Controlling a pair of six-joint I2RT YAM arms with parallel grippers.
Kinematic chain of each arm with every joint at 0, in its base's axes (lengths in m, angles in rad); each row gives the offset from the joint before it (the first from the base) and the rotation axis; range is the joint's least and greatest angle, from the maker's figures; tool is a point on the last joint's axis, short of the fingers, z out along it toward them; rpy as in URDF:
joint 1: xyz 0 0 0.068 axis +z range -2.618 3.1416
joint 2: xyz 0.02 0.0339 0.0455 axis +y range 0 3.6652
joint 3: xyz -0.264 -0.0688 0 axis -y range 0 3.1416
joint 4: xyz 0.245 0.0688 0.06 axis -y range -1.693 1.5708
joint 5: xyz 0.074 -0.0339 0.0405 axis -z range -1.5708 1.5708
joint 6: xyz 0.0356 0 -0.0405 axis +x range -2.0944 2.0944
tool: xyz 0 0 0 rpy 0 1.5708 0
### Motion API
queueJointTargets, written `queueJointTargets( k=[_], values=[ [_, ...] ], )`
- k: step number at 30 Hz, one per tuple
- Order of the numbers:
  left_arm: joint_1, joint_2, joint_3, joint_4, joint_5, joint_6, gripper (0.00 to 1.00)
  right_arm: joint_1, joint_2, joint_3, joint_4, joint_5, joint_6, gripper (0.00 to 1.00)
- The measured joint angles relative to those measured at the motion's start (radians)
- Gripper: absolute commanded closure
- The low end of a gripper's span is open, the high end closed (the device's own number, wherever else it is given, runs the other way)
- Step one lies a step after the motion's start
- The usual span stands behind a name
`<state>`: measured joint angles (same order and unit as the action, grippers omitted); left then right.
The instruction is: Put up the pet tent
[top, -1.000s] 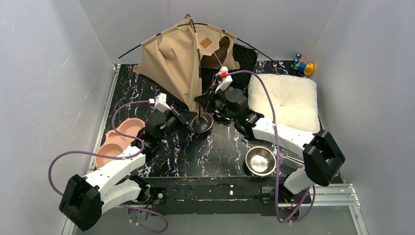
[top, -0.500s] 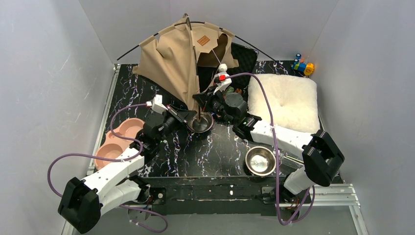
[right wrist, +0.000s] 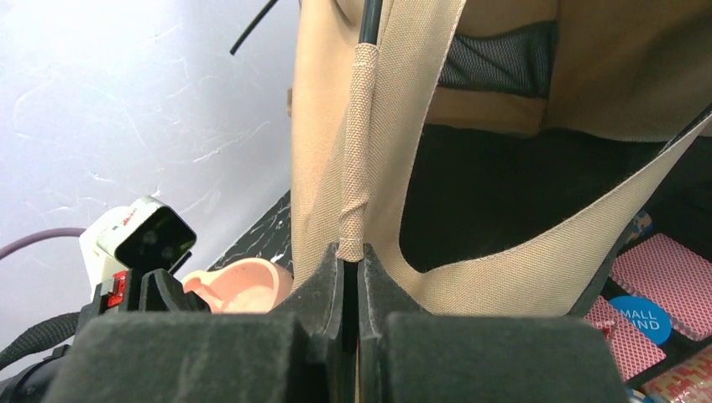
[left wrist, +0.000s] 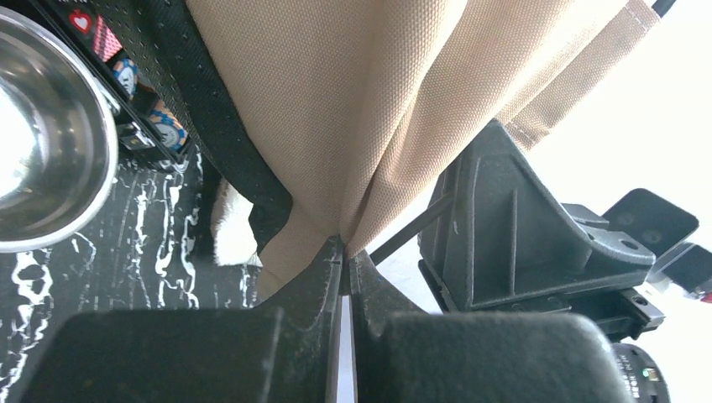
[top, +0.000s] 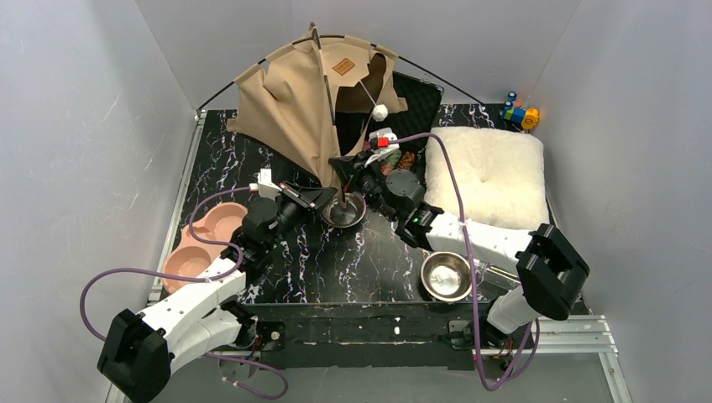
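At the table's left edge lies a pink double bowl [top: 201, 243]; to its right the left gripper [left wrist: 342, 252] has its jaws pinched almost together on a lower fold of the pet tent [top: 290, 101], which stands at the back centre of the table. Beside it, over a steel bowl [top: 344, 210], the right gripper [right wrist: 351, 252] is clamped on the tent's fabric pole sleeve, with a white cushion [top: 487, 172] further right.

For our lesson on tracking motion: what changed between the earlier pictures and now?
The pet tent rose a little at its front, lifted by the grippers. The left gripper and right gripper stayed shut on its lower front edge. The pink bowls and cushion stayed put.
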<state>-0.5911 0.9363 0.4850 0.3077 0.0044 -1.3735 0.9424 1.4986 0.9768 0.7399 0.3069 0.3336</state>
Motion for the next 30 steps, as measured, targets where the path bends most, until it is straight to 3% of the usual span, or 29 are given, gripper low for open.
queueJointTargets(
  k=[15,30],
  values=[
    [-0.001,-0.014,-0.005,0.035,0.034,-0.187,1.0,0.031,0.0,-0.057,0.172,0.084,-0.06,0.99],
    [-0.011,0.01,-0.023,0.022,0.068,-0.213,1.0,0.067,-0.013,-0.163,0.264,0.179,-0.068,0.99]
  ],
)
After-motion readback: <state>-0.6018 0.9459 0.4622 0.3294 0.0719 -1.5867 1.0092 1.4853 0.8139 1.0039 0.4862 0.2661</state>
